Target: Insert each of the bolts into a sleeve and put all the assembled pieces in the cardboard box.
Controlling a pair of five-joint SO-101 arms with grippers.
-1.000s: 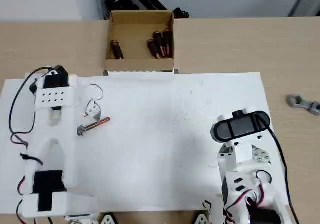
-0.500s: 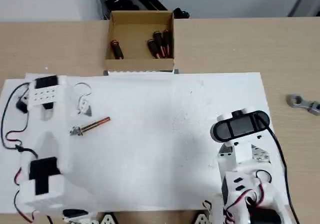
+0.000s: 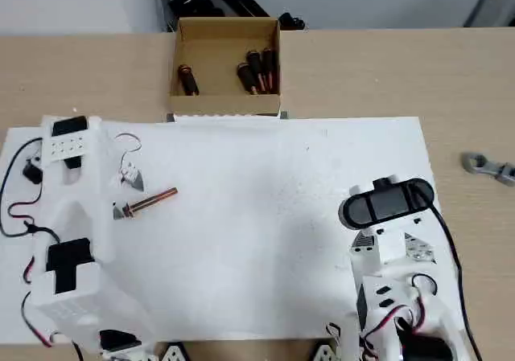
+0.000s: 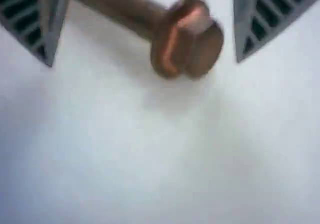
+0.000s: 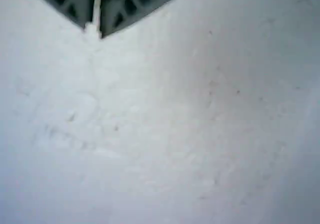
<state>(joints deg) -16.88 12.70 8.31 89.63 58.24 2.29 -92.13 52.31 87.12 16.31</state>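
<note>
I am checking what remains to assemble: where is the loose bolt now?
High view: the bolt lies on the left side of the white mat, beside the left gripper, apart from the cardboard box.

Table carries white sheet; cardboard box; metal tool.

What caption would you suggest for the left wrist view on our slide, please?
A copper-coloured metal bolt lying on the white sheet, flanked by the open left gripper.

Left tool agape, right tool pinched together.
</note>
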